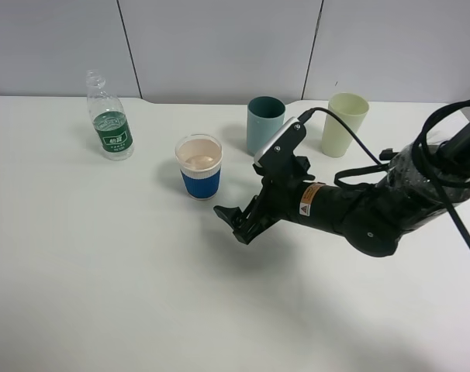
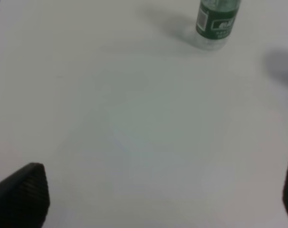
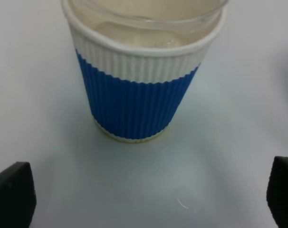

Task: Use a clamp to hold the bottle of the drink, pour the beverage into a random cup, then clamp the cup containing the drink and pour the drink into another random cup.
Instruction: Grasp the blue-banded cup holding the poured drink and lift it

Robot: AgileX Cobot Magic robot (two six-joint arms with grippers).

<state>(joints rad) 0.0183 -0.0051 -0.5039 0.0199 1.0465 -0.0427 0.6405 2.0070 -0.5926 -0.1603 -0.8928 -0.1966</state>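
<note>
The bottle (image 1: pixel 111 118) stands upright at the back left, green label facing front; it looks nearly drained of beverage, and it also shows in the left wrist view (image 2: pixel 217 21). The blue-sleeved cup (image 1: pixel 199 167) stands mid-table, with a faint glint of clear liquid inside (image 3: pixel 148 38). My right gripper (image 1: pixel 233 221) hovers open just in front and to the right of this cup (image 3: pixel 137 95), its fingertips (image 3: pixel 11 194) wide apart and holding nothing. The teal cup (image 1: pixel 264 124) stands behind the right arm. My left gripper (image 2: pixel 156 199) is open over bare table, far from the bottle.
A taller pale green cup (image 1: pixel 344 124) stands to the right of the teal one. The right arm's black body and cables (image 1: pixel 390 201) stretch across the right side of the white table (image 1: pixel 103 271). A grey wall closes the back.
</note>
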